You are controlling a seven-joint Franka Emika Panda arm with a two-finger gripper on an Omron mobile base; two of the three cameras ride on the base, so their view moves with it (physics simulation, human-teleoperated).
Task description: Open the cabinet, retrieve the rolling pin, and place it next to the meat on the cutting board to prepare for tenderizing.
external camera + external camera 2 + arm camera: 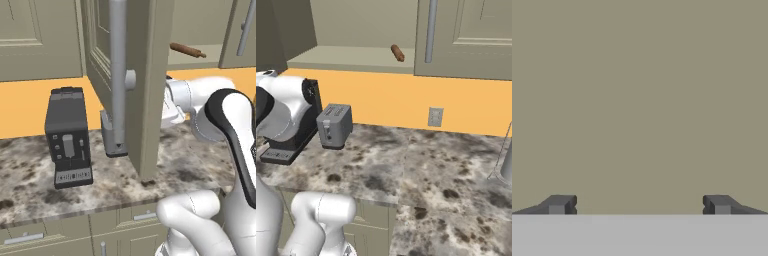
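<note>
Behind the swung-open cabinet door (142,90), gripper (639,205) faces flat taupe panel, jaws wide, holding nothing. Rolling pin (187,50) lies on the open cabinet shelf (351,59), up and right of the hand, long axis running left-far to right-near.

— Where is the rolling pin (187,50)?
— On the bottom shelf inside the cabinet (145,90), behind its door, which is swung out over the counter (421,165).
— And on the counter?
— In the left base view, the coffee machine (68,136) stands left of the door, with the toaster (334,125) behind the door's handle (118,75). A wall outlet (435,117) sits above the counter, right of the toaster.
</note>
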